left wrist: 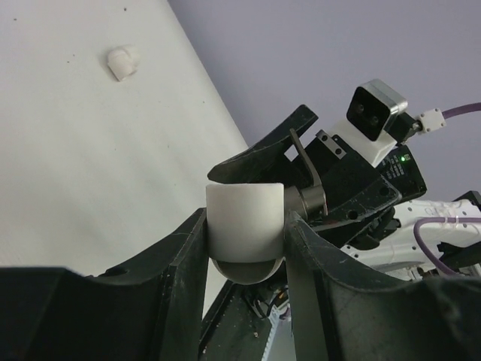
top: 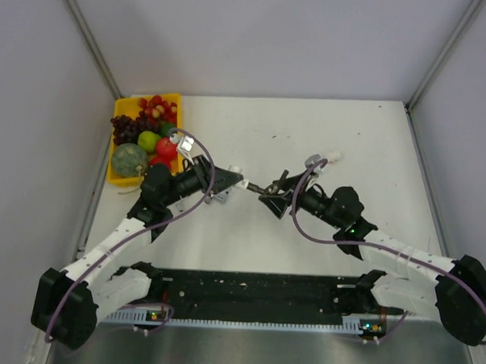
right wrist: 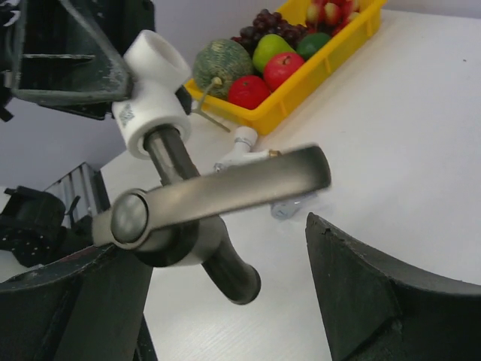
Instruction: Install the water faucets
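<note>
Left fingers [left wrist: 176, 278] pinch the white fitting [left wrist: 246, 218]; its dark grey faucet [right wrist: 214, 197] sits between the spread right fingers [right wrist: 391, 282].

Overhead view: even, diffuse light from above, with no hard shadows. There is faint soft shade beneath the arms on the table [top: 349, 146]. The white top is near washed out and the walls have a lilac cast. Dull sheen on the metal strip [top: 260, 352].

Left wrist view: the white fitting [left wrist: 246, 222] is sharp and bright, its underside shaded grey. The left fingers [left wrist: 173, 278] are nearly black, detail lost.

Right wrist view: the lever handle [right wrist: 225, 192] is smeared at its tip, with a pale highlight along the top. The fruit tray [right wrist: 316, 79] is fairly crisp. The right fingers [right wrist: 391, 293] are underexposed.
</note>
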